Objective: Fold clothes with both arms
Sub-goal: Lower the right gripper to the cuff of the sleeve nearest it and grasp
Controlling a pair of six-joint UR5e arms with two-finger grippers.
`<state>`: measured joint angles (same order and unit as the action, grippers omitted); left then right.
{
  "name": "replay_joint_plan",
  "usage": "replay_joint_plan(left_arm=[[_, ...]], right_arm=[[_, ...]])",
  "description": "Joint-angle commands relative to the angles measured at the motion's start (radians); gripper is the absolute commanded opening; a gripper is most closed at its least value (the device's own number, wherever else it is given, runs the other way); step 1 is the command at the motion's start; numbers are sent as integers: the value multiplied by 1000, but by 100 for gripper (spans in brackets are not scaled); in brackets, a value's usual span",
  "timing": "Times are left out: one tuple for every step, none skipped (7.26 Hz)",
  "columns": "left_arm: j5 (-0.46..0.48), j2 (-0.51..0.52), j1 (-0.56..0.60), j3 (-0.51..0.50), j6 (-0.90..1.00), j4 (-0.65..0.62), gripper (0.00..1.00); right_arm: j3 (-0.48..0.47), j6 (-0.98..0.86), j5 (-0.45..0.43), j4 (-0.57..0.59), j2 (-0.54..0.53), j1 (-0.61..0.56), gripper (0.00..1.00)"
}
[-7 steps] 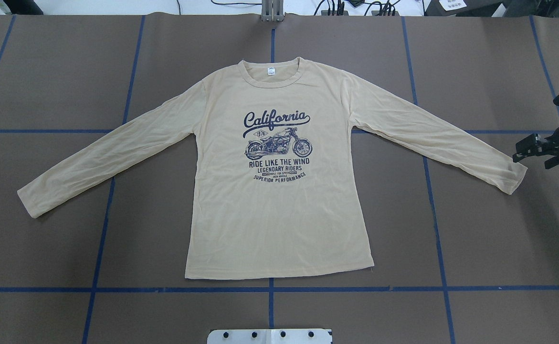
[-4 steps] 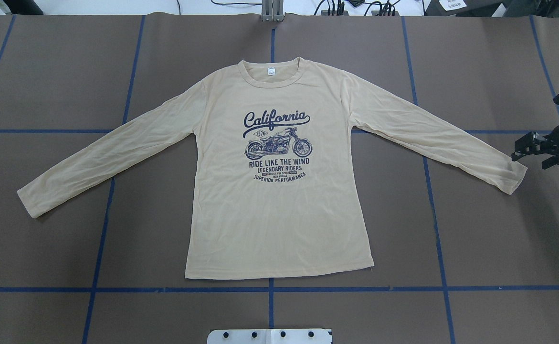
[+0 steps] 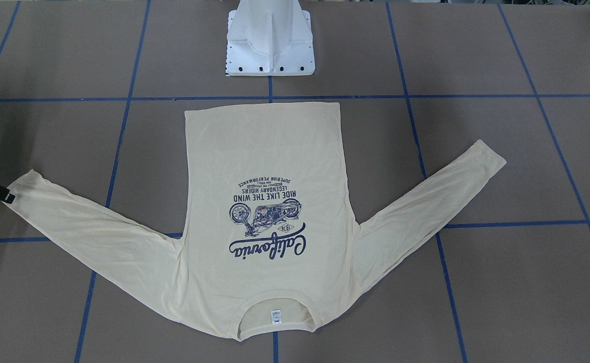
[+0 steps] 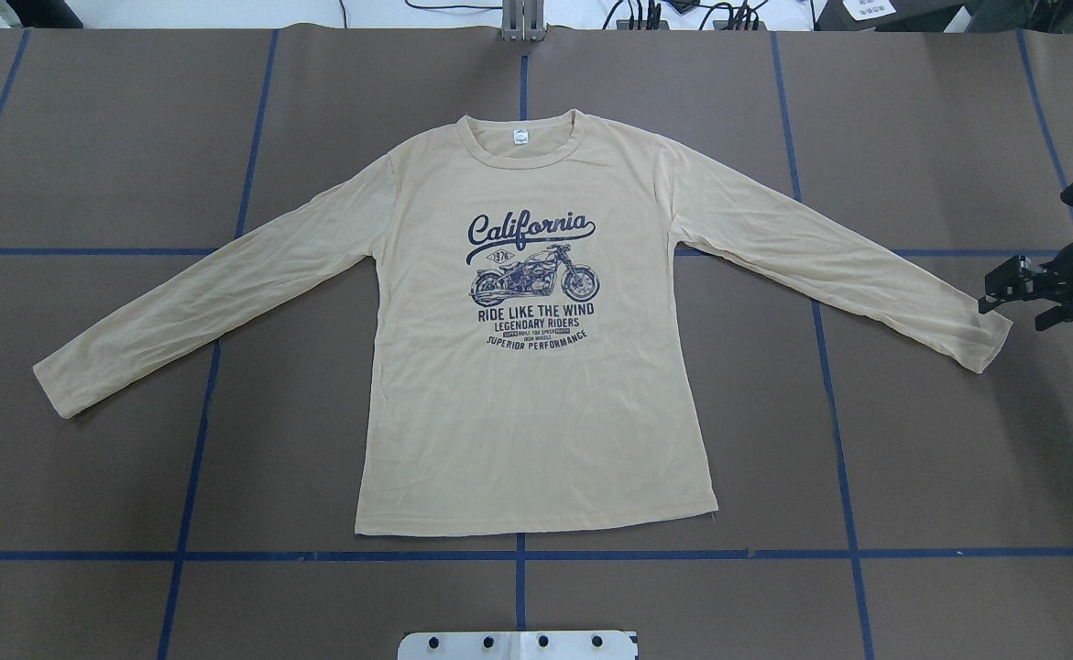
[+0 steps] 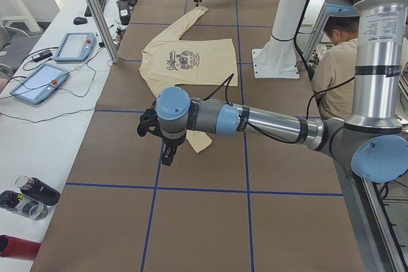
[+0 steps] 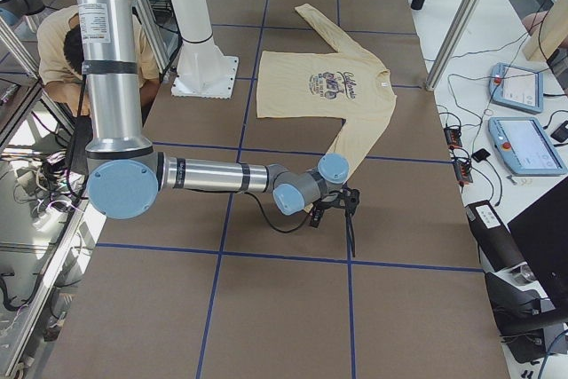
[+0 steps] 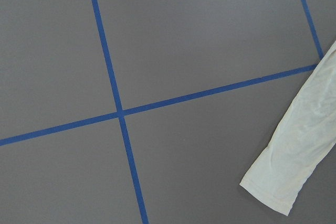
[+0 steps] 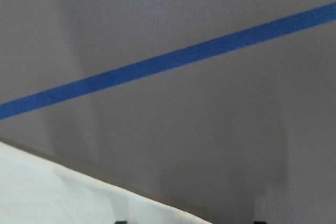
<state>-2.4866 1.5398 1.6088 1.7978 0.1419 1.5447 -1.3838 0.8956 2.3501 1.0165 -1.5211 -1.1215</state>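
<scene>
The clothes are one cream long-sleeved shirt (image 4: 536,385) lying flat, with the navy "California" print up and the collar at the far side. Both sleeves are spread out. My right gripper (image 4: 1012,304) hovers low at the right sleeve's cuff (image 4: 980,335), open, its fingertips wide apart at the bottom edge of the right wrist view, with the cuff's edge (image 8: 63,192) just under them. My left gripper (image 5: 164,151) shows only in the exterior left view, above the table near the left cuff (image 5: 199,142); I cannot tell its state. The left wrist view looks down on that cuff (image 7: 294,166).
The brown table cover carries a grid of blue tape lines (image 4: 518,555). The white pedestal base (image 3: 270,45) stands just on the near side of the shirt's hem. A side bench holds touch pendants (image 5: 70,46) and bottles (image 5: 32,192). A person (image 5: 331,62) sits behind the robot.
My right gripper has crept slightly left, closer to the right cuff. The shirt has not moved.
</scene>
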Motion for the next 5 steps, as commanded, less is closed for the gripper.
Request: replay_joint_plan(left_arm=[[0,-19,-1,3,4,2,100],[0,-20,-1,3,4,2,100],[0,-24,-1,3,4,2,100],[0,-24,-1,3,4,2,100],[0,-24,-1,5,4,2,100]], right_arm=[[2,2,2,1,-1,9,82],[3,2,2,1,-1,15,80],[3,3,2,1,-1,20,80],[3,3,2,2,1,20,80],[6,3,2,2,1,23,77]])
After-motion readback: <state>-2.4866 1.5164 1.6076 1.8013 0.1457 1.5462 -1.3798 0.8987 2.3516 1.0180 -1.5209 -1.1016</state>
